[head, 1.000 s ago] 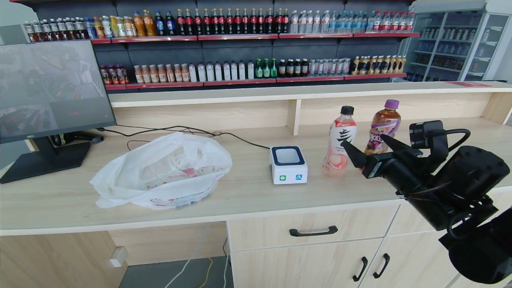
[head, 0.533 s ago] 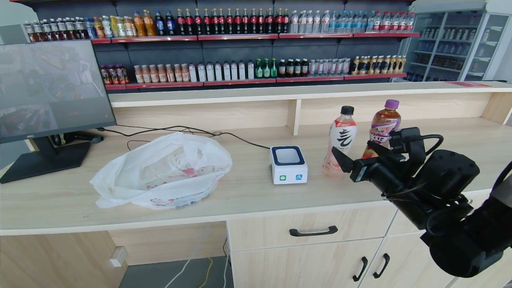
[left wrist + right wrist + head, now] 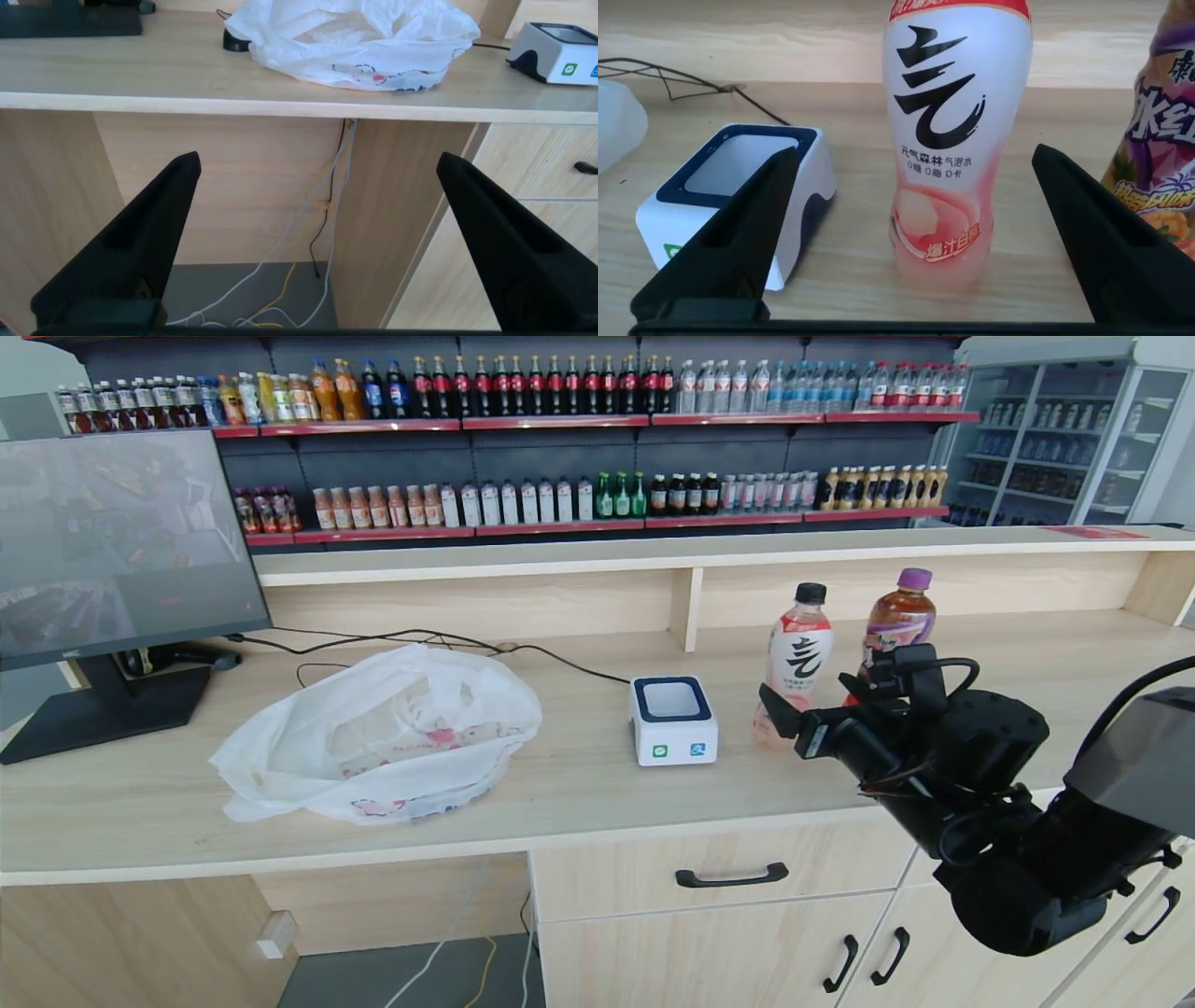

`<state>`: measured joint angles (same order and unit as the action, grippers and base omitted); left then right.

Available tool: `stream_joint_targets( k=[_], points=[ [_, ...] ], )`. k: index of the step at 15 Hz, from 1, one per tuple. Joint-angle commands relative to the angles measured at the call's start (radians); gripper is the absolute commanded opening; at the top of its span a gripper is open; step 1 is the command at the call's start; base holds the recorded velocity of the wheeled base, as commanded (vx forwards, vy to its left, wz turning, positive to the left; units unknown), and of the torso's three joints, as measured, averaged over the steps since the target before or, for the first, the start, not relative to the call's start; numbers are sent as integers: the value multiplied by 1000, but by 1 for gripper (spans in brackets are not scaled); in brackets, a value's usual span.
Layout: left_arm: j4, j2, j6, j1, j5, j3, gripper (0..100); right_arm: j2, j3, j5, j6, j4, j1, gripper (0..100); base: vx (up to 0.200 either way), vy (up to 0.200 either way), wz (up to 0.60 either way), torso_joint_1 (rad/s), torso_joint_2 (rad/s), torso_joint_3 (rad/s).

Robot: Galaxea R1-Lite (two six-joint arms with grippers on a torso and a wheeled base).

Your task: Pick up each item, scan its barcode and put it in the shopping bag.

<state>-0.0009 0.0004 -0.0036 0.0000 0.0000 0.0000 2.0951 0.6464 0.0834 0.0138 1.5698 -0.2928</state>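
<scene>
The right gripper (image 3: 814, 683) hides the lower half of the purple-capped bottle (image 3: 898, 616) and the lower right of the pink bottle (image 3: 795, 658). Contents of the shopping bag (image 3: 383, 737) are too faint to tell.

1. A shop checkout is shown: a counter (image 3: 579, 784) with barcode scanner (image 3: 673, 720), and a monitor (image 3: 121, 541) at nine o'clock.
2. Drink-stocked shelves (image 3: 560, 422) are seen at twelve o'clock, a glass-fronted cooler (image 3: 1055, 439) at two.

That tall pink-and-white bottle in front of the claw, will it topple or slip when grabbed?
Likely tippy: the pink-and-white bottle stands tall on a narrow base on the counter. Probably heavyish, as it looks full and capped. Its smooth rounded label may slip, so the open right gripper should squeeze its middle.
</scene>
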Motion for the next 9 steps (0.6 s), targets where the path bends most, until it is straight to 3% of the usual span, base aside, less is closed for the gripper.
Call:
stream_joint_targets(
  k=[1, 9],
  points=[
    [-1, 0, -1, 0, 0, 0, 100, 20, 21, 2, -2, 1, 3, 100, 0, 0, 0, 0, 0, 0],
    [-2, 0, 4, 0, 0, 0, 100, 106, 141, 7, -26, 1, 1, 100, 0, 0, 0, 0, 0, 0]
  ],
)
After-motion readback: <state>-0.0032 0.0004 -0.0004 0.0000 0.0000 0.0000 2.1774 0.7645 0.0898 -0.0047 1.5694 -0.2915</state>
